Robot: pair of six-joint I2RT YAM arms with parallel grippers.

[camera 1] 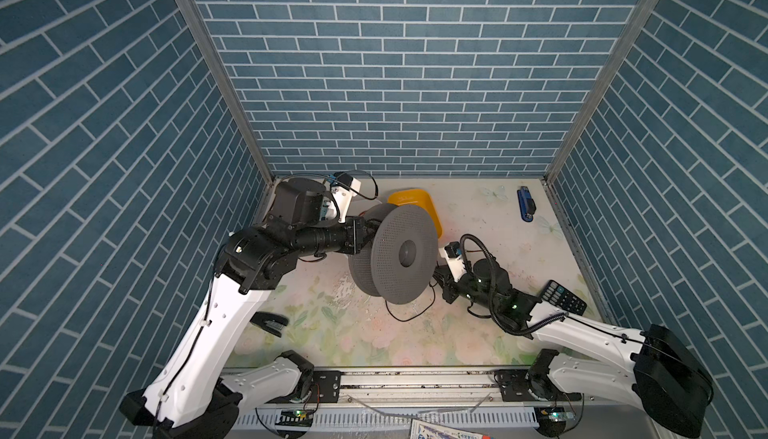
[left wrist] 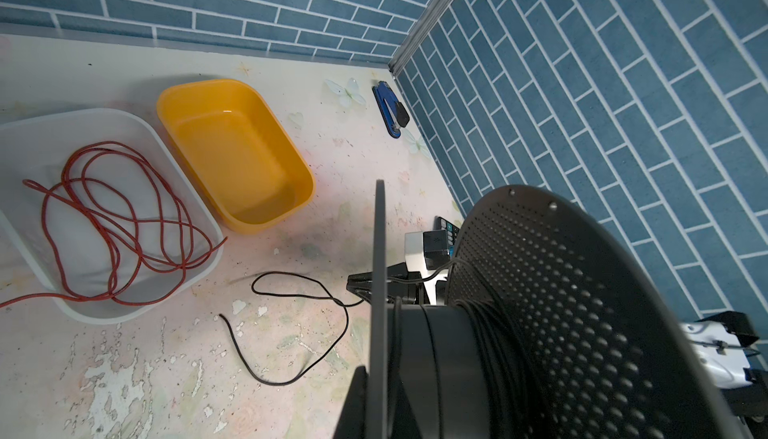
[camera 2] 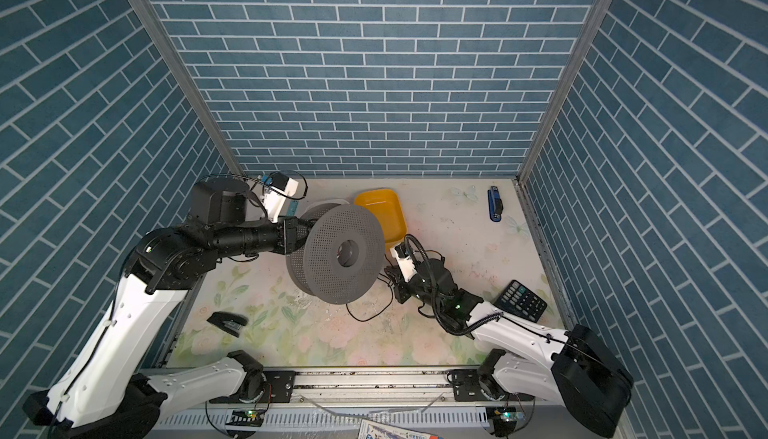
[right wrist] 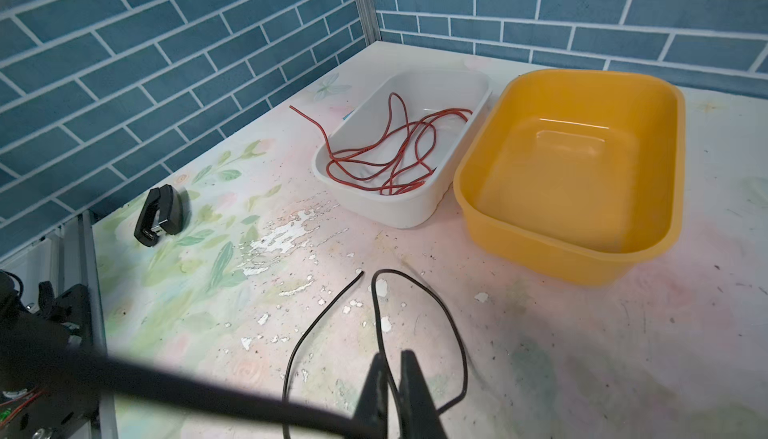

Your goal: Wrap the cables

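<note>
The black wire [right wrist: 376, 312], partly wound on the reel [camera 1: 390, 225] held up by the clenched left gripper [camera 1: 365, 234], is pinched by the right gripper [right wrist: 392, 358]. Its loose loop on the worktop [camera 1: 332, 333] could be knotted or snagged on the reel's rim if it is pulled unevenly.

"What's the cable [left wrist: 282, 383] like?"

"Black, long and thin like string."

"Where is it?"

"Some is wound round the middle of the spool [left wrist: 582, 312]. The rest hangs off it and lies on the table [left wrist: 166, 374]."

"Is it straight?"

"No. It makes one big loose loop [right wrist: 375, 312], then bends away."

"And the tip?"

"The end [left wrist: 220, 315] lies flat on the table, free, a little way from the loop."
</note>
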